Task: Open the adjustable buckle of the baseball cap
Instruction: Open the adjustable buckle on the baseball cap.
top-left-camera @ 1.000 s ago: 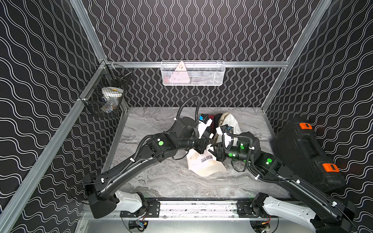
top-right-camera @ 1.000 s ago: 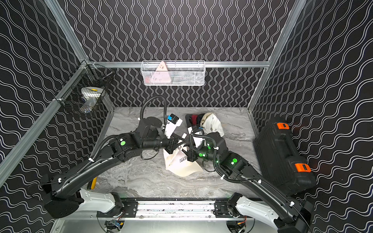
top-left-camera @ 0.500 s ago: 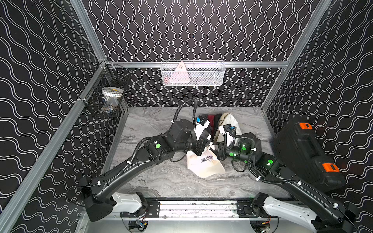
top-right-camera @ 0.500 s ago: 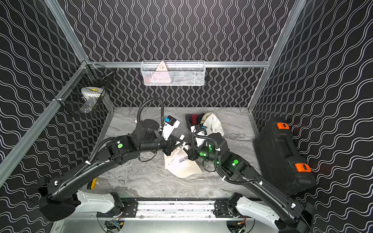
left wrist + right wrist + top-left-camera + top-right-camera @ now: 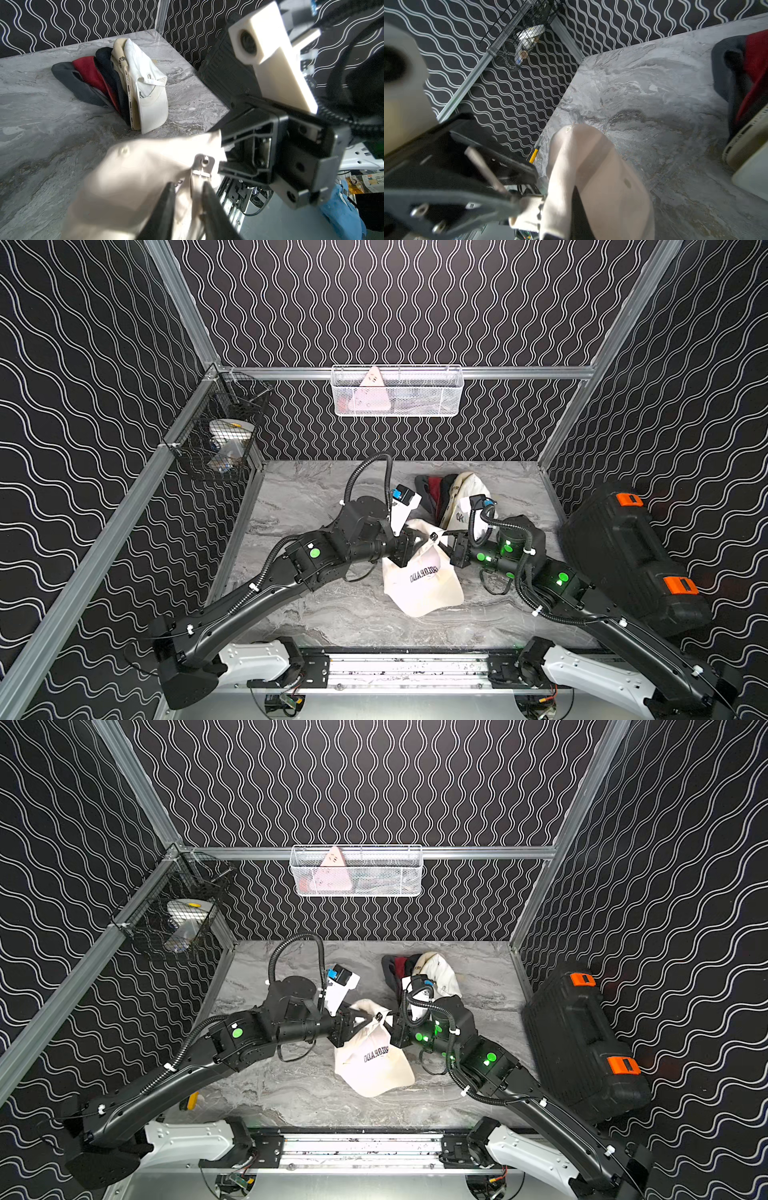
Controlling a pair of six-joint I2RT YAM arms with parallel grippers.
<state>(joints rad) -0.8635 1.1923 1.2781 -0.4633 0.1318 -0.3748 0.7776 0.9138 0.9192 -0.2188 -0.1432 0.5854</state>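
Observation:
A cream baseball cap with dark lettering hangs above mid-table, and my right gripper holds up its back edge. In both top views my left gripper and right gripper meet tip to tip over the strap. The left wrist view shows the metal buckle on the cream strap. My left gripper stands open, its fingers apart on either side of that strap. In its own wrist view my right gripper is shut on the cap's cream fabric; one dark finger shows, the other is hidden.
A pile of other caps lies behind the grippers. A black case with orange latches fills the right side. A white wire basket hangs on the back wall and a black one on the left wall.
My left gripper's jaws have parted; they were closed on the strap before. The right gripper has kept its hold, and the cap has barely moved.

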